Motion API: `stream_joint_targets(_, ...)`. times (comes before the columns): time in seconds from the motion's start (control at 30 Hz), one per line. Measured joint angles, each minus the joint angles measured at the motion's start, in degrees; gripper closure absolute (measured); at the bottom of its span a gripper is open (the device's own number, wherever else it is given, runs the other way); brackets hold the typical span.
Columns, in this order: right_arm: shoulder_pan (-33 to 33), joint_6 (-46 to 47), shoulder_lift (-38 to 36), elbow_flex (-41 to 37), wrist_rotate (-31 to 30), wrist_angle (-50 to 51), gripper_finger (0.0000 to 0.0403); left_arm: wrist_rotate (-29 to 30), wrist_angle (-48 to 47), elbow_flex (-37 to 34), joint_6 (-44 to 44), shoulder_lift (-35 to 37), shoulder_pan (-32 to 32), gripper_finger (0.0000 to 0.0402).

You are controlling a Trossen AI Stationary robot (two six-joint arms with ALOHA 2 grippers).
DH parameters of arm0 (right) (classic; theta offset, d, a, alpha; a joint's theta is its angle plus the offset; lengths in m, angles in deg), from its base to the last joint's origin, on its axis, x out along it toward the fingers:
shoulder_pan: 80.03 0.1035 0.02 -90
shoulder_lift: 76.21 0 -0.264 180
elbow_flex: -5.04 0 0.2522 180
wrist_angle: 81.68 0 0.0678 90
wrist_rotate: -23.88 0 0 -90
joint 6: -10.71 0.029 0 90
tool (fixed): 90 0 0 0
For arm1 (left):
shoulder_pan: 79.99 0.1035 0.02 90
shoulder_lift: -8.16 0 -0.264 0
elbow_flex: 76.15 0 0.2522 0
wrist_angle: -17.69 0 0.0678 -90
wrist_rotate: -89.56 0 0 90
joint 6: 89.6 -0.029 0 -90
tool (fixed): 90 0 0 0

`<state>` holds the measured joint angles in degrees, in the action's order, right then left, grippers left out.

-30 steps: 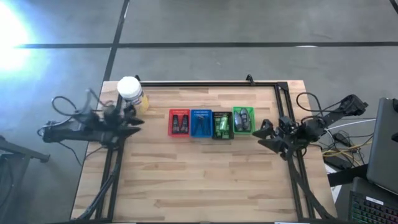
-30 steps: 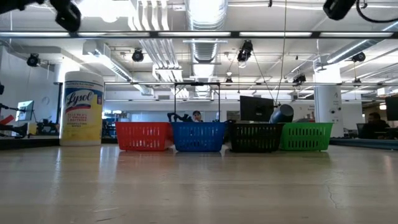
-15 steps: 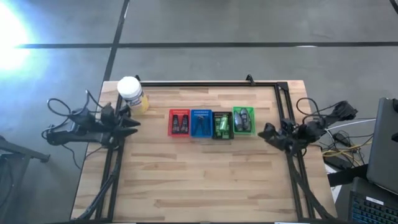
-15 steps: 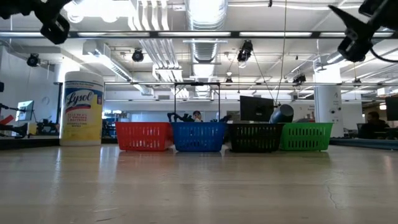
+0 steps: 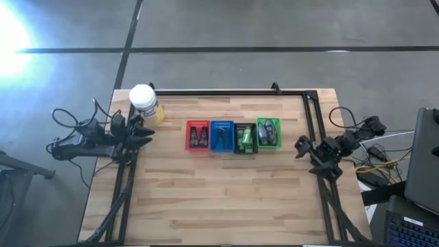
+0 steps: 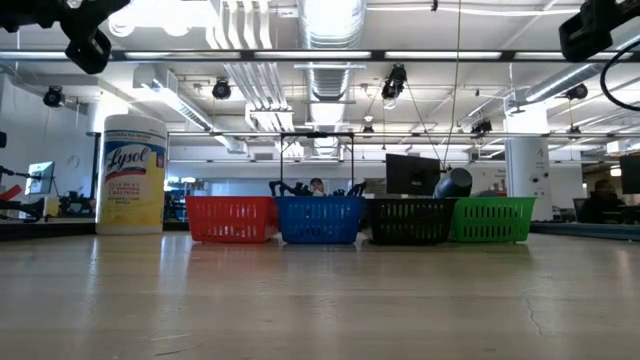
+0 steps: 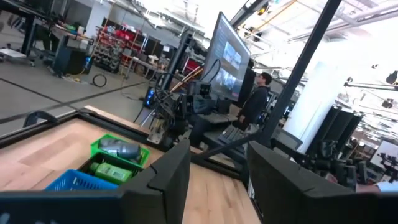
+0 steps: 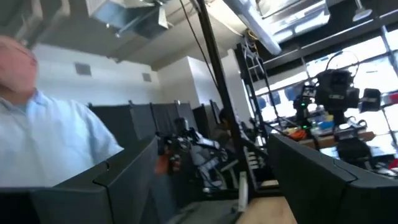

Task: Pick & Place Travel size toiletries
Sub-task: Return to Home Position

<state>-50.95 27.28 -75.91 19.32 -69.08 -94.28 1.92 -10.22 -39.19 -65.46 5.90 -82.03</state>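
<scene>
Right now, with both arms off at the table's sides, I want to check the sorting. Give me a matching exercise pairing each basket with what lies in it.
Column one:
1. red basket
2. blue basket
3. black basket
4. green basket

Column two:
A. bright green packets
B. grey bottles
C. dark tubes
D. dark-blue razors

Pairs: 1-C, 2-D, 3-A, 4-B.
</scene>
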Motion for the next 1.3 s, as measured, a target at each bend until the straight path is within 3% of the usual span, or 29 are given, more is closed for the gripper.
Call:
stream_joint_targets(0.67,0.00,-0.52,2.47,0.00,-0.02,2.62,0.0045,0.04,-0.05,0.00,0.07,-0.22,0.00,0.0238)
stream_joint_targets(0.97,-1.10,0.05,0.53,0.02,0.36,4.82,0.0058,0.04,-0.04,0.00,0.07,-0.22,0.00,0.0238)
stream_joint_targets(1.07,-5.16,-3.47,-0.23,0.02,1.39,6.53,0.0066,0.05,-0.04,-0.02,0.05,-0.22,0.00,0.0238)
stream_joint_targets(1.3,-23.21,-17.65,-0.27,0.02,11.58,12.17,0.0073,0.06,-0.04,-0.02,0.07,-0.24,0.00,0.0238)
